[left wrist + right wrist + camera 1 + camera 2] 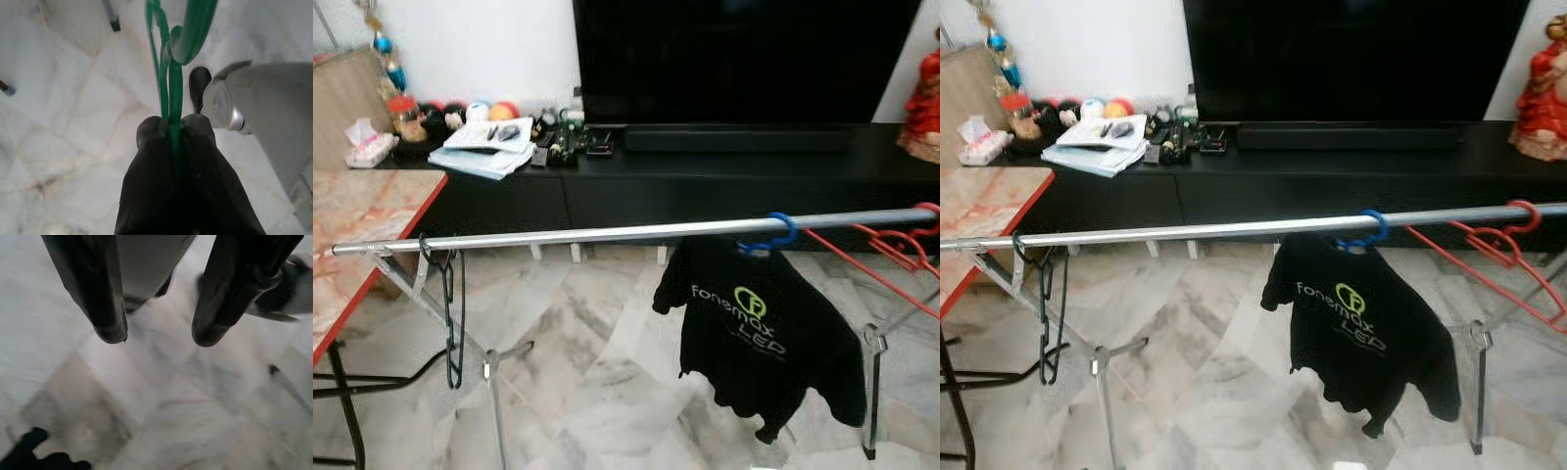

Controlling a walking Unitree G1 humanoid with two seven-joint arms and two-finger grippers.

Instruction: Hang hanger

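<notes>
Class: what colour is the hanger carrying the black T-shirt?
Blue hanger, clearest in the left eye view.

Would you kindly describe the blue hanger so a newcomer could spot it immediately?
Find the silver rail running across the room before the black TV cabinet. Right of its middle hooks the blue hanger, the sole one carrying a garment, a black T-shirt; the red hangers beside it are bare.
</notes>
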